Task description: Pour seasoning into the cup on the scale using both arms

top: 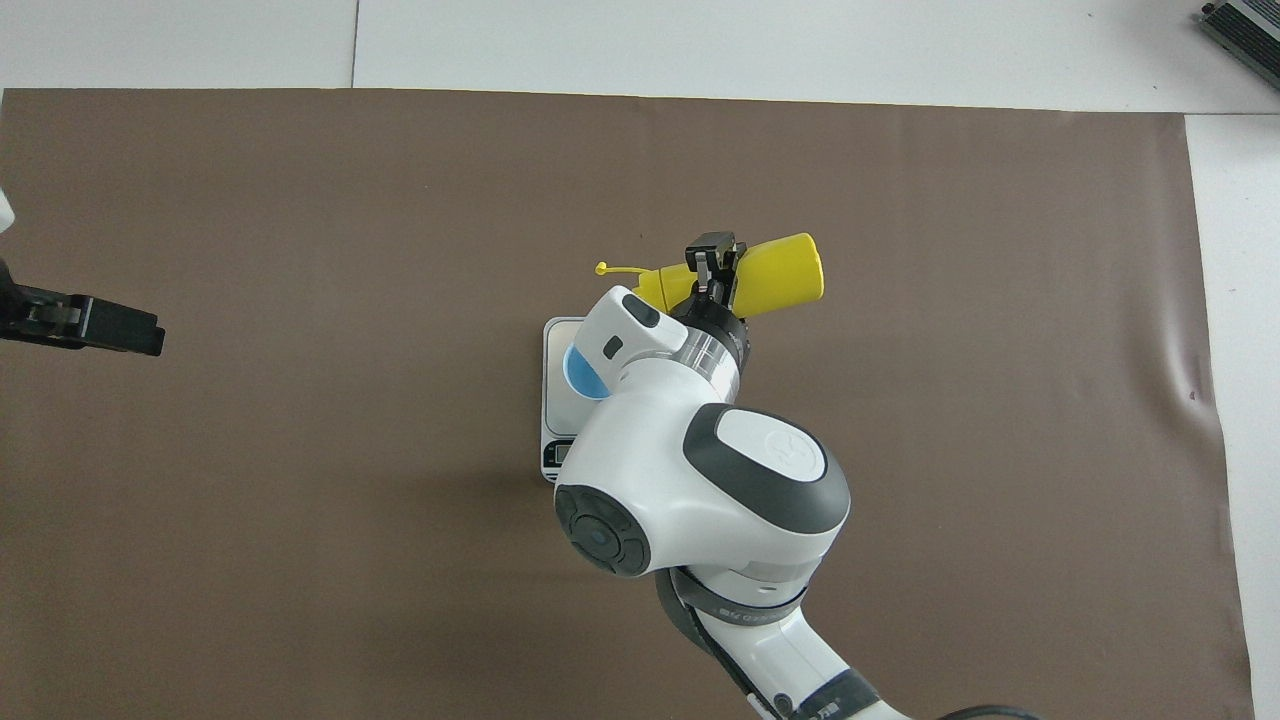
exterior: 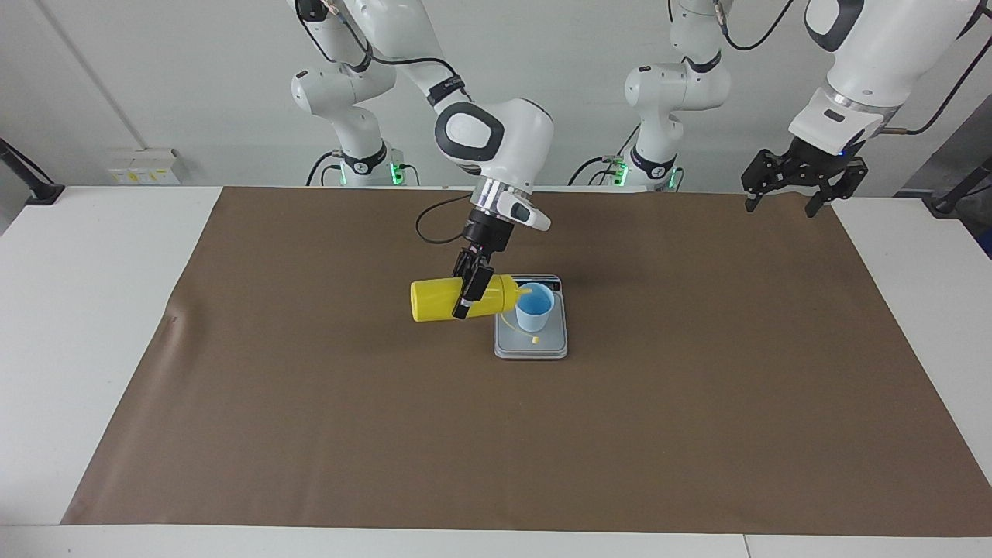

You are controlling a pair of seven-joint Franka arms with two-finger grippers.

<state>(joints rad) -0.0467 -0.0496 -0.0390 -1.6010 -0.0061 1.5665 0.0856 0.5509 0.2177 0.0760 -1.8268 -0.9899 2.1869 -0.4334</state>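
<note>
The yellow seasoning bottle (exterior: 435, 301) hangs almost level above the mat, and my right gripper (exterior: 470, 296) is shut on its body near the shoulder. Its nozzle is above and off to the side of the pale-blue cup (exterior: 535, 309), which stands on the silver scale (exterior: 532, 346). The tethered cap (exterior: 535, 339) dangles over the mat, beyond the scale's edge. In the overhead view my right arm hides most of the cup (top: 576, 372) and the scale (top: 553, 400); the bottle (top: 782, 272) and right gripper (top: 712, 264) show above it. My left gripper (exterior: 781, 203) waits open and empty, raised over the mat's corner at the left arm's end.
A brown mat (exterior: 310, 434) covers most of the white table (exterior: 77, 310). A black cable (exterior: 434, 232) loops above the mat between the scale and the robots. A grey device (top: 1245, 25) lies at the table's corner farthest from the robots.
</note>
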